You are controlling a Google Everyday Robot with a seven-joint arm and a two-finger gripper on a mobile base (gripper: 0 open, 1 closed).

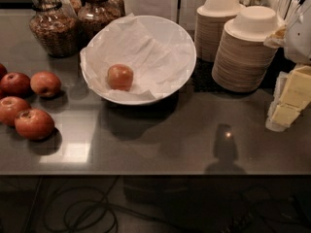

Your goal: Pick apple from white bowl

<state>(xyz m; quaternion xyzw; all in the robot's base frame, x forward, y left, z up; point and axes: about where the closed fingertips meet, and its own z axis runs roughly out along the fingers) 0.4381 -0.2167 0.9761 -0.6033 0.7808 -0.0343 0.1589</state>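
**Apple in white bowl, gripper far right**

The counter carries the white bowl. Its crumpled paper lining cradles the apple left of centre, probably so it won't roll. The apple is near round with no real long axis; its stem end seems up. The gripper sits at the right edge, well apart; can't tell if open or closed.

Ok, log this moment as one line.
stage: pre-grasp | small orange-red apple: on paper in wide white bowl | gripper: right edge, away from bowl
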